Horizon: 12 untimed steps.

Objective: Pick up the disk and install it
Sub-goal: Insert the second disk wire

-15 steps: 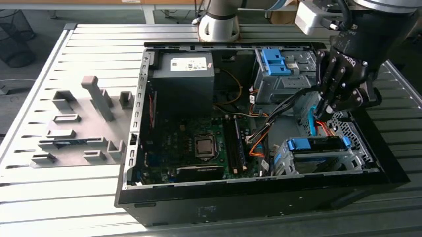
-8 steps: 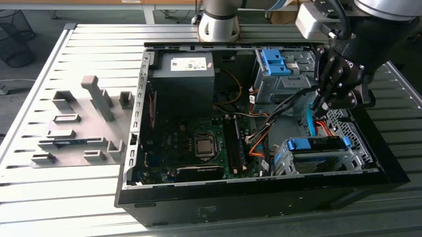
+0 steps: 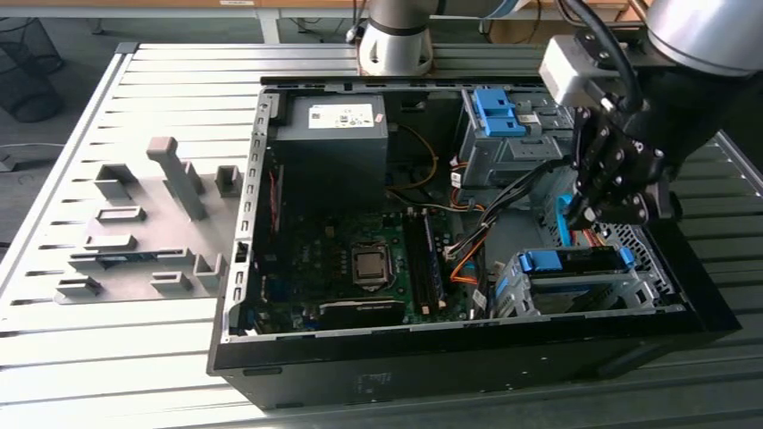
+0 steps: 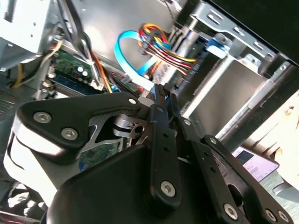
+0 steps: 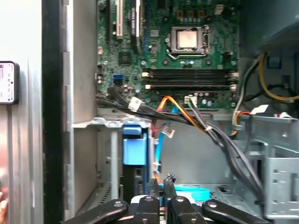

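My gripper (image 3: pixel 587 217) hangs inside the open computer case (image 3: pixel 238 295), between the two drive cages. Its fingers are nearly shut, most likely on something thin (image 4: pixel 162 92) (image 5: pixel 161 182). A flat grey slab with a white label, which I take for the disk (image 4: pixel 253 164) (image 5: pixel 6 82), lies on the table outside the case's black wall, apart from the gripper. The grey cage (image 3: pixel 573 290) close below the gripper carries a blue bracket (image 3: pixel 574 260) and looks hollow in the second wrist view (image 4: pixel 233 102).
Coloured wire bundles (image 4: pixel 161 44) and a light blue flat cable (image 4: pixel 128 51) run close by the fingertips. The motherboard (image 5: pixel 187 56) covers the case floor. A grey power supply (image 3: pixel 331 134) and a second cage with blue rails (image 3: pixel 507 125) sit at the far end. Grey fixtures (image 3: pixel 131 232) stand on the slatted table.
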Motion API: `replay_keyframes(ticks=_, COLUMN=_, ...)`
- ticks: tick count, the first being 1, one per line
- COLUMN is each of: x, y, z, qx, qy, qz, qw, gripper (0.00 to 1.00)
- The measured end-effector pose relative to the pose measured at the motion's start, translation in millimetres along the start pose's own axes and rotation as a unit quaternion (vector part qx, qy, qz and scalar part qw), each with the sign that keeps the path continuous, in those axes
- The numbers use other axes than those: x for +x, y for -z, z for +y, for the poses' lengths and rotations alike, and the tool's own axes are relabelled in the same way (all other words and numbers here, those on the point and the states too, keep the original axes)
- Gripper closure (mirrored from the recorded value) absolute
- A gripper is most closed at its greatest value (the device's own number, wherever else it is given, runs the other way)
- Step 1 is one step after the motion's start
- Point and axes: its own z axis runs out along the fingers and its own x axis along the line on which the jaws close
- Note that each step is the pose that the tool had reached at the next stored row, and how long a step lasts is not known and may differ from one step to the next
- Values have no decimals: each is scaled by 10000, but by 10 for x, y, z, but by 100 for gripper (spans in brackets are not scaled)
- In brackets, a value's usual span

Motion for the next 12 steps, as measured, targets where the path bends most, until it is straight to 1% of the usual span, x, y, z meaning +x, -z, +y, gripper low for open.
replay_keyframes(ticks=2, x=60, y=-32, z=-1, qx=0, qy=-3, qz=-4, qw=10000, gripper=84)
replay_keyframes(ticks=4, x=100, y=-57, z=-2, qx=-1, qy=-5, qz=-17, qw=10000, gripper=84)
replay_keyframes(ticks=8, x=109, y=-70, z=-2, qx=-2, qy=-6, qz=-75, qw=10000, gripper=84)
replay_keyframes(ticks=9, x=109, y=-74, z=-2, qx=-2, qy=-6, qz=-95, qw=10000, gripper=84)
replay_keyframes(ticks=10, x=109, y=-78, z=-2, qx=-3, qy=-7, qz=-127, qw=9999, gripper=84)
replay_keyframes(ticks=12, x=126, y=-89, z=-3, qx=-6, qy=-7, qz=-226, qw=9997, gripper=84)
